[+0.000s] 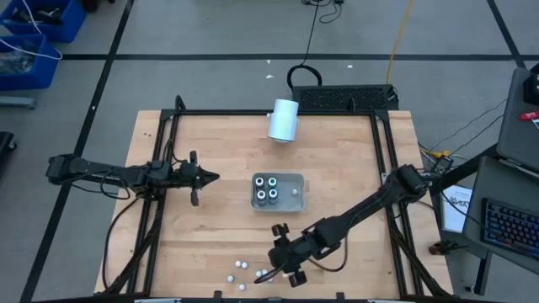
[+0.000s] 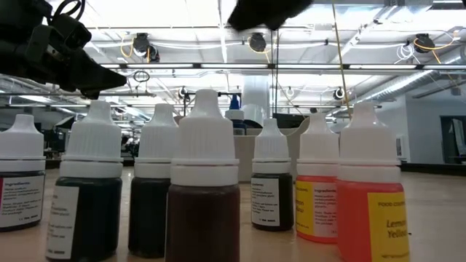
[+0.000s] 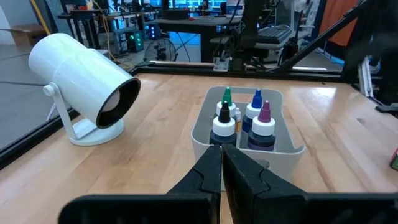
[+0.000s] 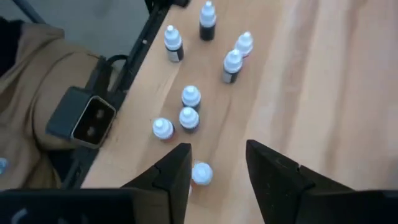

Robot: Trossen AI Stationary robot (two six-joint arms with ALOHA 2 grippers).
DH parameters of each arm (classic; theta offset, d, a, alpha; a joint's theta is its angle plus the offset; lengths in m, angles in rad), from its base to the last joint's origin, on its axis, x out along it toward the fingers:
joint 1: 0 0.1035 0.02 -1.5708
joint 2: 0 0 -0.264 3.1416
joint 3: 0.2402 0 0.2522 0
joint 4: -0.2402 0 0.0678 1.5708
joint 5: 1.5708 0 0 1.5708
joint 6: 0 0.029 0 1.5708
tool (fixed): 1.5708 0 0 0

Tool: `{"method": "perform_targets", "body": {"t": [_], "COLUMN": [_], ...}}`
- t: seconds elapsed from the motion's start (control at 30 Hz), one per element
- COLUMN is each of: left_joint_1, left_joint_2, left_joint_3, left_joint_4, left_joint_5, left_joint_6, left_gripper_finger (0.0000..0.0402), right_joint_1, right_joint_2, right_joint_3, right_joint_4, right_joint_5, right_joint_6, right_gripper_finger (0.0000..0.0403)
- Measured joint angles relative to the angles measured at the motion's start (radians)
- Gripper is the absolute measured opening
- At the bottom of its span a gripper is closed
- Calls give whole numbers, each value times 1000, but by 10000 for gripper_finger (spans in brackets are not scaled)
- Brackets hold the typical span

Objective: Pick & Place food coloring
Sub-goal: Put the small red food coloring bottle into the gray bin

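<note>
Four bottles [image 1: 267, 188] with coloured tips already stand in the grey tray [image 1: 294, 199] in the middle of the worktop [image 1: 210, 151]. That part looks done. Many small white-capped bottles [image 4: 189, 117] are still out on the worktop, close to its front edge, so there is a lot left to do. In the low view they stand in a row right in front of the camera, some dark, two orange-red with yellow labels. The right gripper [image 4: 217, 167] hangs just above this group. Its two fingers are apart, and no small bottle sits between them. The fingers hold nothing. My guess is that the gripper will now move away without a bottle. The small bottles stand close together, so the gripper could bump them and knock them over. The left gripper [image 3: 222, 171] waits on the left side of the worktop, well apart from the tray, and points at it. Its fingers are pressed together and hold nothing. A big white lamp stands at the back of the worktop.
</note>
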Motion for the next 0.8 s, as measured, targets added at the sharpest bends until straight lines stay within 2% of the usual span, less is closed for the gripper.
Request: {"method": "perform_targets", "body": {"t": [0.13, 0.27, 0.47, 0.6, 0.8], "left_joint_1": [0, 0, 0, 0, 0], "left_joint_2": [0, 0, 0, 0, 0], "left_joint_3": [0, 0, 0, 0, 0], "left_joint_4": [-15, -17, -14, -13, -12], "left_joint_5": [0, 0, 0, 0, 0], "left_joint_6": [0, -2, -5, -20, -44], "left_gripper_finger": [21, 21, 21, 21, 21], "right_joint_1": [6, 20, 45, 43, 0], "right_joint_2": [-152, -358, -723, -943, -1219], "right_joint_3": [-71, -227, -609, -890, -1223], "right_joint_4": [0, 79, 418, 665, 868], "right_joint_5": [68, 130, 163, 164, 166], "right_joint_6": [-33, -48, -89, -95, -74], "right_gripper_finger": [111, 70, 6, 9, 1]}}
